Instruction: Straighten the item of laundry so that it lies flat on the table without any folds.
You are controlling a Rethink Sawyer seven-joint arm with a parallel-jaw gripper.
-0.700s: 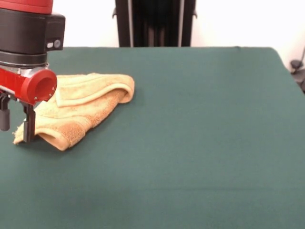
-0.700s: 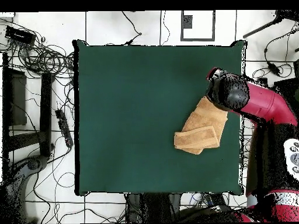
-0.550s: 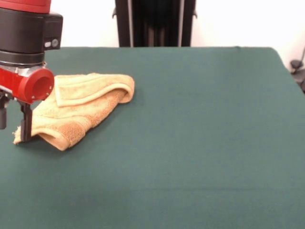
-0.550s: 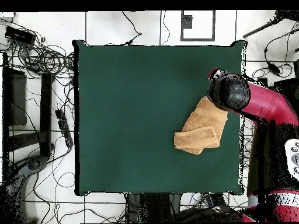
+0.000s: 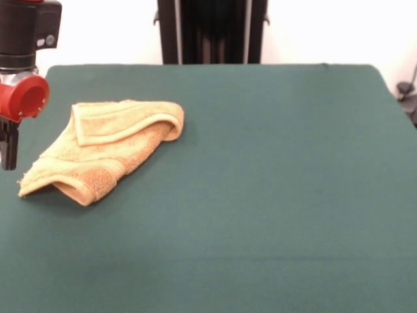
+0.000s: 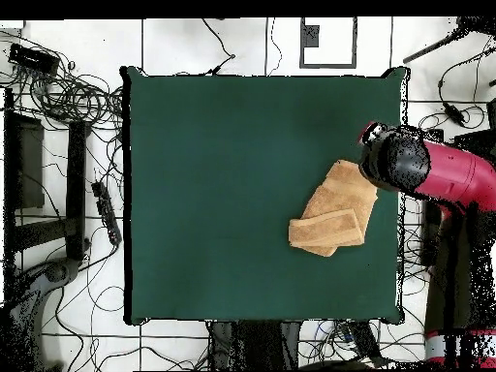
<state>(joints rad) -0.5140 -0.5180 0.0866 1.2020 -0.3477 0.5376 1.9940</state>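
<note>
The item of laundry (image 5: 104,153) is an orange-tan towel lying crumpled at the left of the table (image 5: 273,195). A banded flap is folded over its far side, and its near edge is rolled under. My gripper (image 5: 8,147) hangs at the picture's left edge, just left of the towel's corner and apart from it, partly cut off. In the overhead view the towel (image 6: 334,208) lies near the right edge of the table (image 6: 223,194). There the red and black arm head (image 6: 397,163) sits over the table's edge beside the towel and hides the gripper.
A black stand (image 5: 212,31) rises behind the table's far side. In the overhead view, cables (image 6: 68,92) and dark equipment (image 6: 39,184) lie on the floor left of the table. The arm's red body (image 6: 455,179) is right of the table.
The arm has moved sideways off the towel's corner toward the table's edge. The towel has kept its place and shape.
</note>
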